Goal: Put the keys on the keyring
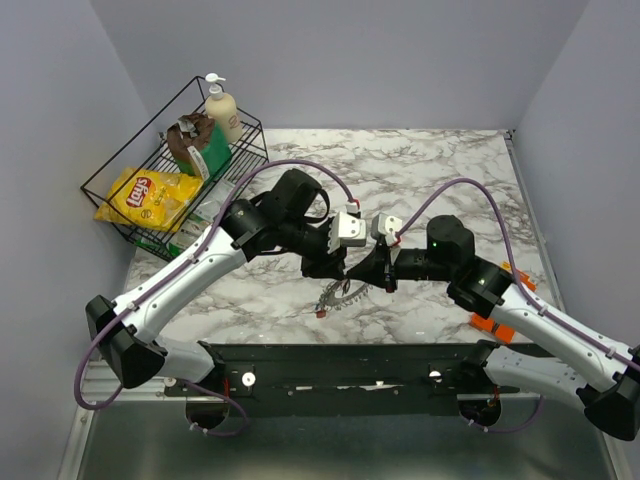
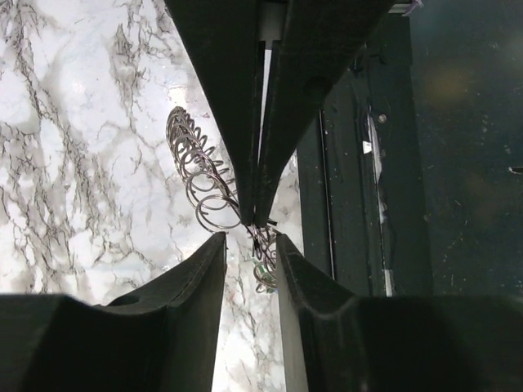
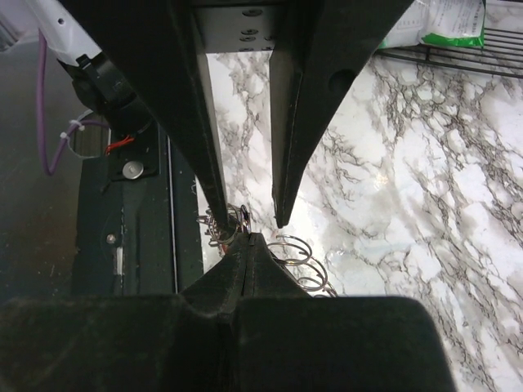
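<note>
Keyring (image 2: pixel 198 167), a run of silvery wire loops, curves away from the two sets of fingertips and ends right at them, well above the tabletop. The right gripper (image 3: pixel 247 238) is clenched tight on that end and seems to pinch the wire. The left gripper (image 2: pixel 250 241) faces it tip to tip, its jaws apart on either side of a small cluster of rings hanging below the right fingertips. It grasps nothing yet. In the overhead view a red speck (image 1: pixel 320 313) under the left gripper looks like a key's head. No other keys can be made out.

The step in hand looks like threading, with one arm steadying the ring while the other comes in for a key or a loop. The next move needs a fine pinch on that cluster without knocking the ring out of the right fingers, and the wire is thin and springy.

Under both grippers lies a white marble-patterned tabletop (image 1: pixel 440 180), with the black base rail (image 1: pixel 340 365) behind them at the near edge. Orange pieces (image 1: pixel 492 325) sit beside the right arm. Well beyond the left arm a black wire basket (image 1: pixel 265 145) holds a yellow Lay's bag (image 1: pixel 150 195) and a pump bottle (image 1: pixel 222 108). Plain grey walls (image 1: pixel 350 60) close in the space.
</note>
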{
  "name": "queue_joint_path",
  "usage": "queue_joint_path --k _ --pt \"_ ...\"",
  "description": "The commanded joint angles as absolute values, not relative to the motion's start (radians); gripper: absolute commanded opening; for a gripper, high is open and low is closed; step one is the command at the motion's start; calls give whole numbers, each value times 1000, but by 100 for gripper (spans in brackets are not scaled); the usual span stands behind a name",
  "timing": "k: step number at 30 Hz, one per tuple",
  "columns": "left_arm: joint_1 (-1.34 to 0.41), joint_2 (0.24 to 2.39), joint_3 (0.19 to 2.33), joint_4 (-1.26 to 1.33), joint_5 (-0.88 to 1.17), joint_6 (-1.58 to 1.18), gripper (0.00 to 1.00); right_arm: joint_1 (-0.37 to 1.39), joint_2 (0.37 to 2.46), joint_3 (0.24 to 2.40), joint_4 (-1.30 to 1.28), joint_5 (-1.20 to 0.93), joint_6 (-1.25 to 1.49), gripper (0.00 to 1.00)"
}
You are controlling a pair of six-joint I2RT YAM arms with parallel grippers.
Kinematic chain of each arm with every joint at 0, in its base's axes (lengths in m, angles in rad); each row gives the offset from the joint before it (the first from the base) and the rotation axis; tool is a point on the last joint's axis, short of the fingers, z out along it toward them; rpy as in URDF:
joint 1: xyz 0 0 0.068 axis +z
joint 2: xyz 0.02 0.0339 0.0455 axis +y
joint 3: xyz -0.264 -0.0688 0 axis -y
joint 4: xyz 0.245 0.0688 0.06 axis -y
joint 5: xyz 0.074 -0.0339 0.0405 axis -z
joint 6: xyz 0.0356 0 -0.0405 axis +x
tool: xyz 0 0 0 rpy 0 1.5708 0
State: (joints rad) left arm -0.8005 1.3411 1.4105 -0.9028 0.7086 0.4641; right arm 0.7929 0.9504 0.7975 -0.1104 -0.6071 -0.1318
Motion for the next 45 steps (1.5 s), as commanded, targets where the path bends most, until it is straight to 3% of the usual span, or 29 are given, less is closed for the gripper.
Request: queue_joint_path --k 1,2,3,6,10,13,14,20,32,45 --pt "-804 1358 1407 -876 732 465 34 799 930 818 -81 -591 -127 1" --pt "-804 1362 1407 -877 733 468 30 801 927 818 -78 -588 -126 1" --pt "-804 1368 1408 -877 733 469 18 801 927 818 -78 -586 -126 1" --pt "-804 1374 1416 -884 716 471 0 801 923 815 -75 -571 -124 1" --pt "-805 1348 1393 -835 701 448 0 801 910 804 -68 -528 -112 1" --pt "-805 1298 1327 -732 680 399 0 801 879 782 -42 -492 -88 14" --pt "-804 1283 1306 -666 673 384 0 799 871 770 -29 -480 -81 25" --pt "-805 1148 1103 -326 650 240 0 799 831 753 -9 -456 -22 46" --pt "-804 956 724 392 595 3 0 787 764 703 32 -503 40 47" --pt "-804 893 554 785 673 -124 0 773 764 689 46 -525 44 47"
